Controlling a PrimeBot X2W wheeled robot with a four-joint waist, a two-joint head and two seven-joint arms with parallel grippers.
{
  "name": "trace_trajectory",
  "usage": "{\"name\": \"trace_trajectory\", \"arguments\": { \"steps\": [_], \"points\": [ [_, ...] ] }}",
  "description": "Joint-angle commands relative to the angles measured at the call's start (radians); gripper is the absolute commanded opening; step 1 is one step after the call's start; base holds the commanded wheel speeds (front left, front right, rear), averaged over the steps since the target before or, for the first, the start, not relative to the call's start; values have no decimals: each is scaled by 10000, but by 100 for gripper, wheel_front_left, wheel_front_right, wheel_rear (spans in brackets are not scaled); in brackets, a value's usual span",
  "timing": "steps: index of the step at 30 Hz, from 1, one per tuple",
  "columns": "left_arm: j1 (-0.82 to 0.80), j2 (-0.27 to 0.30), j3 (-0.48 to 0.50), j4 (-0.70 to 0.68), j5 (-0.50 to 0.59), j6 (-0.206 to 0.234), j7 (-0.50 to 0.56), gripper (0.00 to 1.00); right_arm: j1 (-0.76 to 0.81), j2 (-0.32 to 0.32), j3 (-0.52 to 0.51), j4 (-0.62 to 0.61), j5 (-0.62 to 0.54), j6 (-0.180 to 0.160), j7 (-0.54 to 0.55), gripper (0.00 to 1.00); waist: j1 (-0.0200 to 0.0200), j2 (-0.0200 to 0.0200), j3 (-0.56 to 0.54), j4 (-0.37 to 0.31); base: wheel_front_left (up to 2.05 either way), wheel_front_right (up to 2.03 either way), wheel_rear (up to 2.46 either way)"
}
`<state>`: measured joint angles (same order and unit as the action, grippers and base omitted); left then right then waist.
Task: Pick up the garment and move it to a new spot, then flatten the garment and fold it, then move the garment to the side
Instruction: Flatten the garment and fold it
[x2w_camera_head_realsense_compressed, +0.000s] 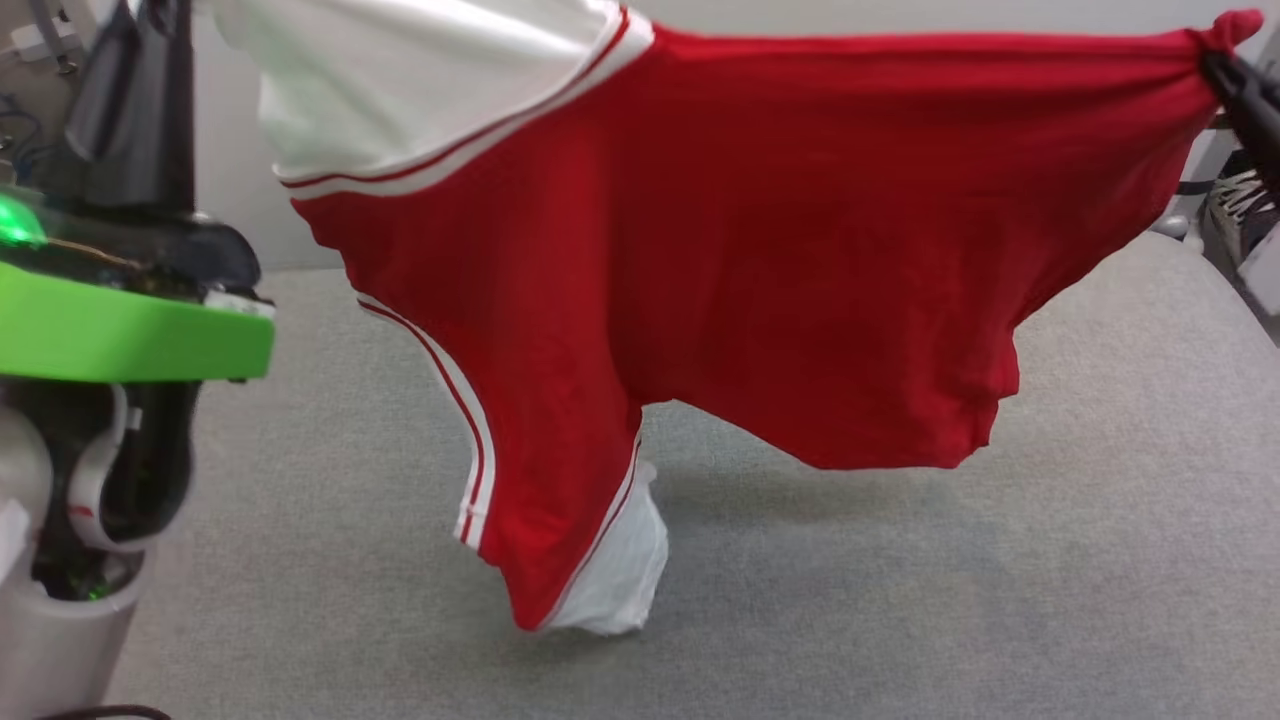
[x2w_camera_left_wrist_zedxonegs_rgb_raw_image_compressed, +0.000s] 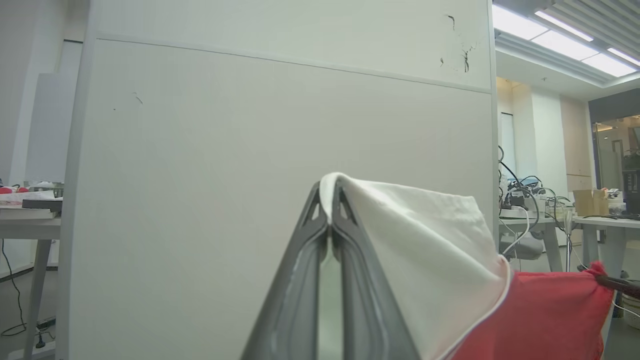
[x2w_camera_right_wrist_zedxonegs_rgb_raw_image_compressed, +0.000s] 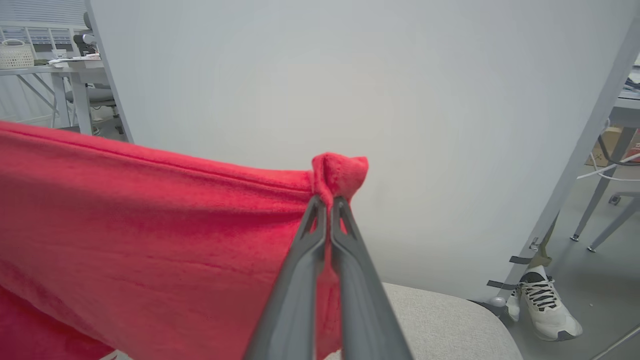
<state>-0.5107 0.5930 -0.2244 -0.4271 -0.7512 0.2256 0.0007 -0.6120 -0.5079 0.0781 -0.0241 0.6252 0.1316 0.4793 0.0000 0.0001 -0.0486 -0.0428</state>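
Red shirt (x2w_camera_head_realsense_compressed: 800, 250) hangs stretched over the grey bench (x2w_camera_head_realsense_compressed: 1000, 600), pale partition (x2w_camera_left_wrist_zedxonegs_rgb_raw_image_compressed: 250, 150) behind; we note left jaws clamped on its sleeve (x2w_camera_head_realsense_compressed: 400, 80), right jaws on a corner.

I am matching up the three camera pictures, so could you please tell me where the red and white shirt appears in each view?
Head view: the shirt hangs spread across the upper middle, white sleeve upper left.
Left wrist view: shirt lower right, white sleeve pinched in the left gripper.
Right wrist view: shirt across the left and centre.
Shared landmark: the bunched red corner in the right gripper.
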Motion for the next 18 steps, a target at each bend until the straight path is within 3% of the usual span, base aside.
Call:
{"name": "trace_trajectory", "arguments": {
  "steps": [1, 6, 18],
  "points": [
    [-346, 140, 90, 8, 143, 15, -21, 0, 54, 79, -145, -155, -160, -9, -64, 0, 0, -1, 161, -76, 0, 0, 0],
    [-1237, 403, 86, 295, 332, -270, 81, 0, -291, 333, -638, -443, -431, -9, -169, 0, 0, -1, 676, -91, 0, 0, 0],
    [-4720, 1035, -294, 2033, 829, -1597, 614, 0, -2161, 483, -1040, -207, -1421, -9, -797, 0, 0, -1, 3263, 99, 0, 0, 0]
  ]
}}
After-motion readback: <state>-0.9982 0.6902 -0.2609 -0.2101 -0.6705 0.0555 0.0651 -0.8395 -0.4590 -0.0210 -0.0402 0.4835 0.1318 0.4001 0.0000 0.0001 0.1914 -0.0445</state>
